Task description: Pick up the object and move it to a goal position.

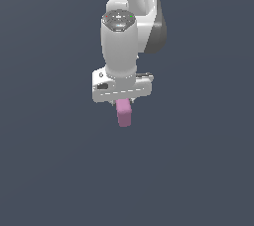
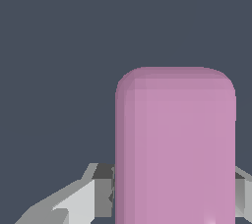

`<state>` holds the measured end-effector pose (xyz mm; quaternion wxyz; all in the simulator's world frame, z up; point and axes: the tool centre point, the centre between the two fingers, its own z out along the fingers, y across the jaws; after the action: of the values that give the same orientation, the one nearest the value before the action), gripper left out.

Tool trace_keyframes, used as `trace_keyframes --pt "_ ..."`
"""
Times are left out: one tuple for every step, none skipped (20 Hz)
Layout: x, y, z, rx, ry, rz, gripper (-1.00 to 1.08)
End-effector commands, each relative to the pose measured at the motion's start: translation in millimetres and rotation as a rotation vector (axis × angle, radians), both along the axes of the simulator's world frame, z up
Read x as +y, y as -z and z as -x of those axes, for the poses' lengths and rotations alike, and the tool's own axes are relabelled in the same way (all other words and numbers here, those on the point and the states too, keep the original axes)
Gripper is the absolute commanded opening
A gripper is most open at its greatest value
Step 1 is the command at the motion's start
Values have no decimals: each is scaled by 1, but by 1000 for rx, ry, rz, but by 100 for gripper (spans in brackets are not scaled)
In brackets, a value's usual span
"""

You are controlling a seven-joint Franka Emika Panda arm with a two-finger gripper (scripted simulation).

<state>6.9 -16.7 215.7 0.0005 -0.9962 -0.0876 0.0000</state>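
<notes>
A small pink elongated block with rounded edges and a matte plastic look (image 1: pixel 123 113) hangs upright directly beneath the white gripper (image 1: pixel 122 102), clamped between its fingers.

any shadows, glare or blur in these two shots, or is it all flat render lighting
Exterior view: sharp, flat dark grey backdrop with no cast shadow visible, only soft shading on the white arm and the pink block under the gripper. Wrist view: no glare or blur, the block fills about a third of the frame, faint edge shading, fingers look faceted.

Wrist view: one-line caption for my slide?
Pink block fills the lower middle and right of the frame, clamped between the gripper fingers over plain dark ground.
</notes>
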Motion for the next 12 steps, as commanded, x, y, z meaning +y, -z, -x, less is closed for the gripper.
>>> trace_keyframes --pt "-6 -24 -9 0 0 0 -100" --pt "-8 -33 -13 0 0 0 -100" --pt "-10 -42 -17 0 0 0 -100" --pt "-12 -50 -20 0 0 0 -100" --pt "-14 -58 -24 0 0 0 -100" --pt "-16 -66 -27 0 0 0 -100" --pt "-18 -73 -30 0 0 0 -100" --pt "-20 -81 -33 0 0 0 -100" --pt "-22 -88 -36 0 0 0 -100" --pt "-24 -94 -39 0 0 0 -100" --pt "-25 -101 -42 0 0 0 -100" --pt "-27 -107 -45 0 0 0 -100"
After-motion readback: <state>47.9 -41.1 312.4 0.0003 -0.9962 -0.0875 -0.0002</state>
